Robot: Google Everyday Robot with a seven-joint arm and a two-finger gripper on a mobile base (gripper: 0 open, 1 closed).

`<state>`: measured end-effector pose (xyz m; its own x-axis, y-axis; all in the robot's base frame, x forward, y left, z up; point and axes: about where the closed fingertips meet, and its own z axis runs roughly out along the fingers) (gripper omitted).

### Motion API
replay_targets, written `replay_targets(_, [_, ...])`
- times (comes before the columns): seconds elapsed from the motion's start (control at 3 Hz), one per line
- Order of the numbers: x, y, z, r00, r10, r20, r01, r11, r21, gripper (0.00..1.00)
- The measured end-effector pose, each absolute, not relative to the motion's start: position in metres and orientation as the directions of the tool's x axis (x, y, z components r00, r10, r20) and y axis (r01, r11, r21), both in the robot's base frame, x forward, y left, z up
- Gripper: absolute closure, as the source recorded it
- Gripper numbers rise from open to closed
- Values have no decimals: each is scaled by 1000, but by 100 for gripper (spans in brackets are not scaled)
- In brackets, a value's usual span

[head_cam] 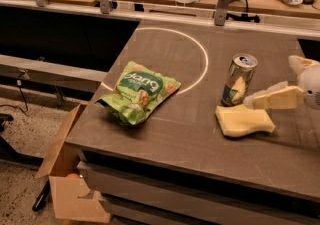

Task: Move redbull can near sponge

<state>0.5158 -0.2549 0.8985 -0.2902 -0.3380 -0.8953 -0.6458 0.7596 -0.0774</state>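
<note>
The redbull can [239,80] stands upright on the dark table [165,134], right of the white arc. The pale yellow sponge [244,120] lies flat just in front of the can, nearly touching its base. My gripper [272,83] is at the right edge of the view, to the right of the can and above the sponge's right end. It is open and holds nothing. One pale finger [274,99] reaches toward the can's lower right side, and the other finger [300,64] is farther back.
A green snack bag [140,91] lies on the left part of the table. An open cardboard box [65,179] sits on the floor at the front left. A rail with metal posts [223,1] runs along the table's far edge.
</note>
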Motion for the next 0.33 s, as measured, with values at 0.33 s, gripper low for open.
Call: replay_targets(0.33, [510, -300, 910, -319, -349, -881, -486, 859, -164, 0])
